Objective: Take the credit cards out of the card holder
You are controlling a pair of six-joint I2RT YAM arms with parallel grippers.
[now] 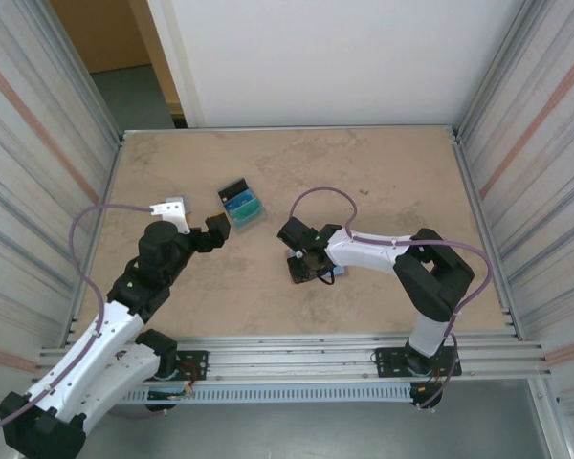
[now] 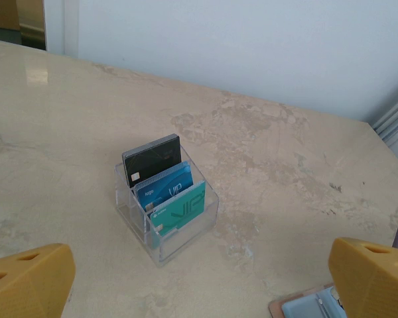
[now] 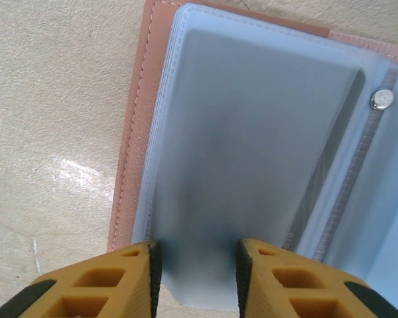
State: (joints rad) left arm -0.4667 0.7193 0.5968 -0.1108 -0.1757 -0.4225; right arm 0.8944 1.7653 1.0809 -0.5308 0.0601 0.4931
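the right gripper (image 3: 197, 249) hangs directly over the open card holder (image 3: 252, 132), its 2 yellow fingers (image 3: 139, 281) narrowed but apart. the near end of a blue-grey sleeve shows in the gap between them, and i cannot tell whether the tips touch it or hover, or that anything is pinched. the sleeve's long axis runs straight away from the fingers, tilted a little to the right, so the jaws stand across its short side. a dim dark shape inside it looks like a card left in the pocket, though that is a judgement. any pull would likely have to follow that long axis. the left gripper (image 2: 202, 283) is spread wide and holds nothing. it faces a clear box (image 2: 186, 233) where 3 credit cards (image 2: 167, 191) stand on edge, black at the back, blue in the middle, teal in front. the right arm is plainly the nearer one to the card holder. the left wrist view catches just 1 corner of it at its lower right, near that finger. the top view gives the layout on the table (image 1: 383, 182), with the box just ahead of the left gripper and well apart from the right one. the right wrist view adds the salmon stitched border and the snap stud (image 3: 383, 99).
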